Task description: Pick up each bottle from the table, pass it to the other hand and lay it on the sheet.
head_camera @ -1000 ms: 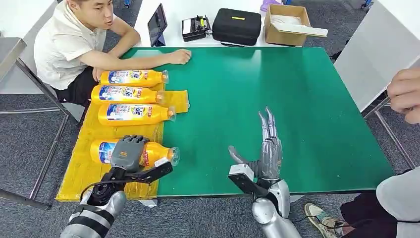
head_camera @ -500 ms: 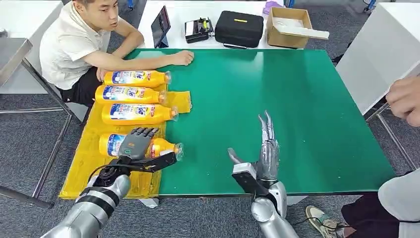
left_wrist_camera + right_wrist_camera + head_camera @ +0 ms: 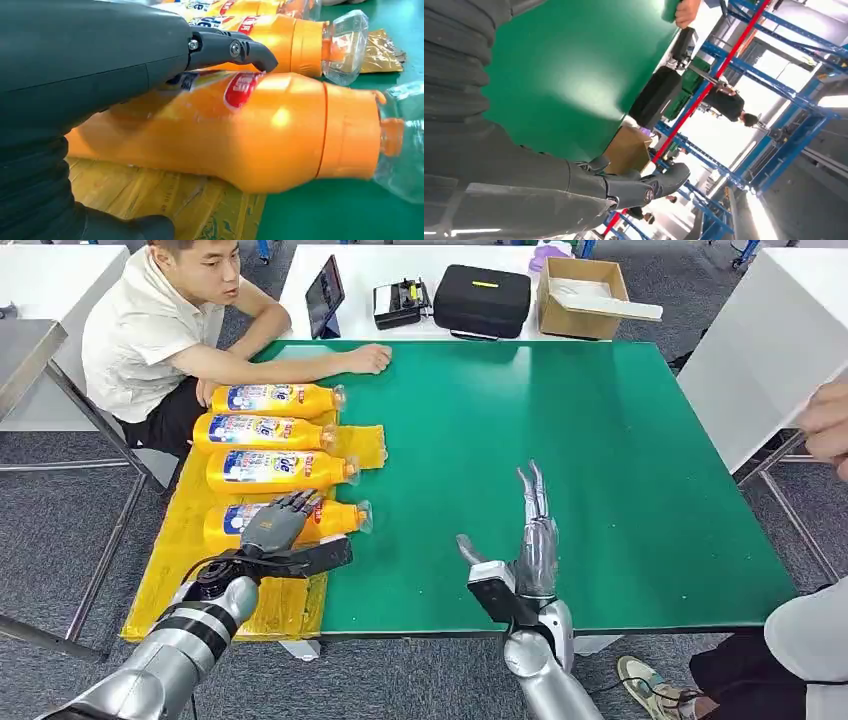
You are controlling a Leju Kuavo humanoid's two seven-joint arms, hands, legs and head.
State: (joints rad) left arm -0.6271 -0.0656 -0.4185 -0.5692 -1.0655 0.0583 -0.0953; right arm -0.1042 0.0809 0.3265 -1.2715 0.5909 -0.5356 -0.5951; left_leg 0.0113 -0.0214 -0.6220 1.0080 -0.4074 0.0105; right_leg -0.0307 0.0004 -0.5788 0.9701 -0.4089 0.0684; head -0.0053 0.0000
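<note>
Several orange bottles with clear caps lie side by side on the yellow sheet (image 3: 180,550) at the left edge of the green table (image 3: 600,440). The nearest bottle (image 3: 335,517) lies on the sheet with its cap over the green. My left hand (image 3: 275,527) hovers over its body with fingers spread and the thumb toward the near side. The left wrist view shows this bottle (image 3: 260,135) resting on the sheet under the left hand's fingers (image 3: 235,50), with a small gap. My right hand (image 3: 535,540) stands empty over the table's near middle, fingers straight.
A person sits at the far left, one hand (image 3: 365,358) resting on the table's far corner. Another person's hand (image 3: 825,425) shows at the right edge. A tablet (image 3: 322,295), a black case (image 3: 480,295) and a cardboard box (image 3: 580,285) stand on the white table behind.
My left hand's fingers have lifted off the nearest bottle and spread, and the hand has moved a little forward and down. The bottle now lies on the sheet. The right hand has barely moved.
</note>
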